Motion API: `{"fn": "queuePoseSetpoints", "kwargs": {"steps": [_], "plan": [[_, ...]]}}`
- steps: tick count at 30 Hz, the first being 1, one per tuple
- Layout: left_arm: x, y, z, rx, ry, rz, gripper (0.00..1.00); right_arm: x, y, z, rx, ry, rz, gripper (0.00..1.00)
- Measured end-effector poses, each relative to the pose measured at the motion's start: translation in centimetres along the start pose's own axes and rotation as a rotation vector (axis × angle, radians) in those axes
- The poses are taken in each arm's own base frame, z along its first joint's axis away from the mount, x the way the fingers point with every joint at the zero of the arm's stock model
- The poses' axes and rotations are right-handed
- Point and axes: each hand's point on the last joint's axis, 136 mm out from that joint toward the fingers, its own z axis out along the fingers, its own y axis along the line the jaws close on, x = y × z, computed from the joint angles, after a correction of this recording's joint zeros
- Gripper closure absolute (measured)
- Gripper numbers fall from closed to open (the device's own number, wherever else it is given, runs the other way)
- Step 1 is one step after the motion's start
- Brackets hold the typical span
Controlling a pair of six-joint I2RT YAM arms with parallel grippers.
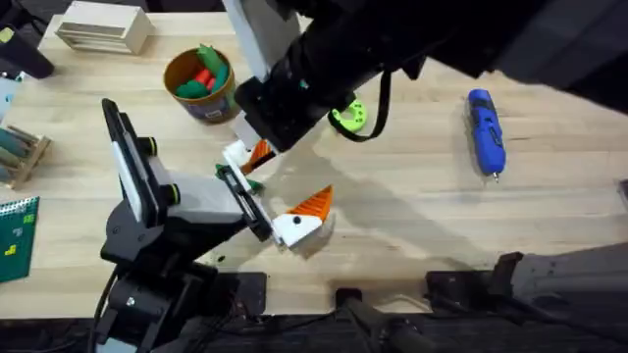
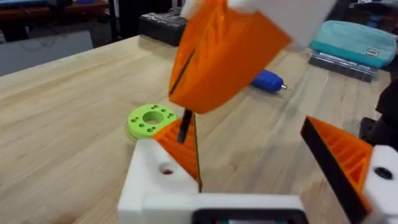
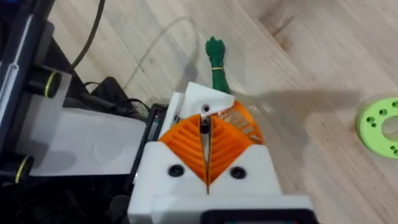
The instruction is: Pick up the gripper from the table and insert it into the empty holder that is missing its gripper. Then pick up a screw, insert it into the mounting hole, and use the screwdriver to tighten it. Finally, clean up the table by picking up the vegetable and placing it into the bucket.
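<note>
Carefully lowering the small black screw (image 3: pixel 204 124), pinched in the closed right end effector (image 3: pixel 204 140), toward the holder (image 3: pixel 205 99), where the gripper (image 3: pixel 244 121) seems already seated. Aiming for an upright screw centred over the mounting hole (image 2: pixel 165 169), descending slowly, avoiding sideways push. Presenting the left end effector (image 2: pixel 245 134) spread wide. Leaving the screwdriver (image 1: pixel 486 132) on the worktop at three o'clock, the bucket (image 1: pixel 209 106) at eleven, the vegetable (image 3: pixel 214 59) just beside the holder.
</note>
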Motion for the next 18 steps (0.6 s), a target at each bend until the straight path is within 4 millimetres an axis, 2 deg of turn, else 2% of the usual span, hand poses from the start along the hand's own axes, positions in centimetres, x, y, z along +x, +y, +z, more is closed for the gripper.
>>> {"fn": "queuePoseSetpoints", "kwargs": {"steps": [6,13,18], "plan": [[0.0,0.0,0.0,0.0,0.0,0.0,0.013,-0.1,-0.1,0.4,0.001,0.003,0.001,0.994],[0.0,0.0,0.0,0.0,0.002,-0.006,0.014,0.2,0.1,2.3,0.0,0.036,-0.003,0.994],[0.0,0.0,0.0,0.0,0.002,-0.005,0.014,0.0,0.1,2.3,0.0,0.034,-0.004,0.994]]}}
